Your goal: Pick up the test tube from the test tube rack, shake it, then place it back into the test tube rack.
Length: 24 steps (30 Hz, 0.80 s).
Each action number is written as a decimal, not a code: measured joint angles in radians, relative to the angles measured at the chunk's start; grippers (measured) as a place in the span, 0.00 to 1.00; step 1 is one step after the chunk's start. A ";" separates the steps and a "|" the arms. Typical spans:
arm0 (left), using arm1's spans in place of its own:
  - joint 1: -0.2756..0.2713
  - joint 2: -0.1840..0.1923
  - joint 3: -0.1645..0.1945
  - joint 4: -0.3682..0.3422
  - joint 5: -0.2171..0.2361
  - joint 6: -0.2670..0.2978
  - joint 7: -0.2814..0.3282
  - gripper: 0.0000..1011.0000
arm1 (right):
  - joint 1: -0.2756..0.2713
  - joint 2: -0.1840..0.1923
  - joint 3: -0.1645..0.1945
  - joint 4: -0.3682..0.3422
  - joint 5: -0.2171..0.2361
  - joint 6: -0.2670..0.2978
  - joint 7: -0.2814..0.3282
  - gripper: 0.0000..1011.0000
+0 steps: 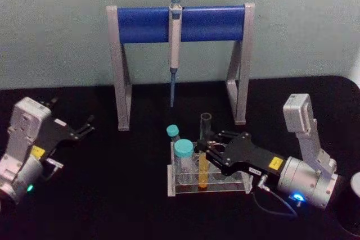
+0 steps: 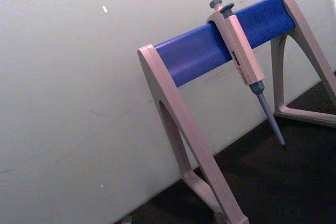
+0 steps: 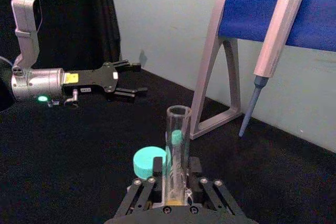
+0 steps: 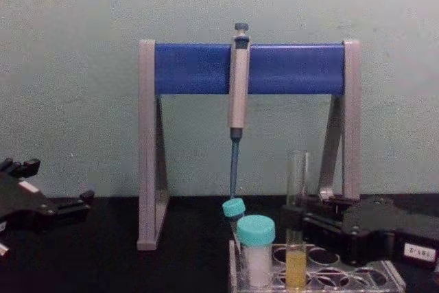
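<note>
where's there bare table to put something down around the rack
Bare black table lies between the left hand and the test tube rack. It is crowded at the rack: the right hand sits at the test tube.

Both arms look alike. Each gripper, right (image 1: 203, 148) and left (image 1: 89, 125), has black jaws on thin linked bars joined by small silver screws. Behind the jaws is a flat black plate with a yellow sticker, then a silver cylindrical wrist with a glowing light, a thin cable and a pale grey boxy camera.
</note>
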 joint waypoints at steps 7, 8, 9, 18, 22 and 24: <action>0.000 0.000 0.000 0.000 0.000 0.000 0.000 0.99 | 0.000 0.000 0.000 0.000 0.001 0.000 0.000 0.49; 0.000 0.000 0.000 0.000 0.000 0.000 0.000 0.99 | 0.000 0.000 0.000 0.000 0.001 0.000 0.001 0.53; 0.000 0.000 0.000 0.000 0.000 0.000 0.000 0.99 | 0.000 0.000 0.000 0.000 0.001 0.000 0.001 0.55; 0.000 0.000 0.000 0.000 0.000 0.000 0.000 0.99 | 0.000 0.000 0.000 0.000 0.002 -0.001 0.001 0.82; 0.000 0.000 0.000 0.000 0.000 0.000 0.000 0.99 | 0.000 0.000 0.000 0.000 0.002 -0.001 0.002 0.92; 0.000 0.000 0.000 0.000 0.000 0.000 0.000 0.99 | 0.000 0.000 0.000 0.000 0.002 -0.001 0.002 0.98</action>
